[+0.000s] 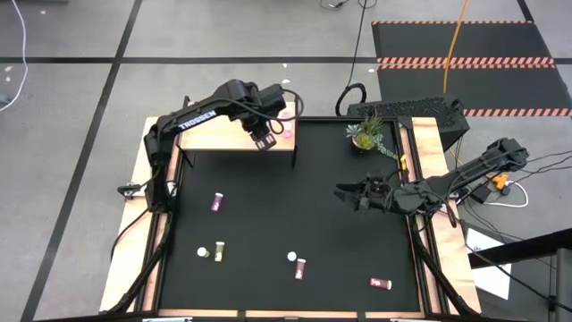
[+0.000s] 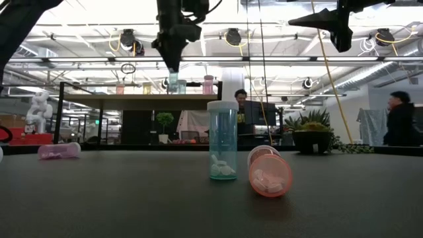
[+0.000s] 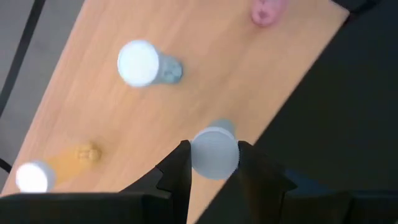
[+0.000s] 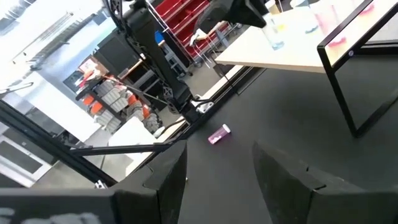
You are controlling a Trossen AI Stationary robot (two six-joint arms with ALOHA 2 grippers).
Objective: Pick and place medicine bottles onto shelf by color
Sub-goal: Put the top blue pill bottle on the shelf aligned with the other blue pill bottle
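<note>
The left gripper (image 1: 264, 140) is held over the front edge of the shelf (image 1: 214, 136), at the back of the black table (image 1: 295, 224). In the left wrist view its fingers (image 3: 176, 171) are clamped on the white cap of a teal bottle (image 3: 214, 151), upright at the board's edge. In the low view the same bottle (image 2: 172, 82) is seen under the gripper (image 2: 171, 65), its base at board level.

On the shelf, 3 more bottles are seen via the left wrist cam: a second teal one (image 3: 146, 64), a yellow one (image 3: 53, 168) and a pink one (image 3: 266, 10) farther along, all apart from each other.

The right gripper (image 1: 347, 193) is held above the table's right-centre, well apart from the shelf, nothing between its fingers (image 4: 163, 177), which are spread apart.

On the table approx. 6 bottles are left:
- a magenta one (image 1: 217, 202) lying left of centre;
- a yellow one (image 1: 219, 251) w/ a capped one (image 1: 204, 253) just beside it, front left;
- a teal one (image 2: 223, 140) upright near the front centre, w/ a pink-red one (image 2: 268, 172) on its side, close beside it;
- a red one (image 1: 381, 283) lying front right.

A potted plant (image 1: 368, 134) is set at the back right corner. Persons (image 2: 400, 119) are seen in the room behind.
</note>
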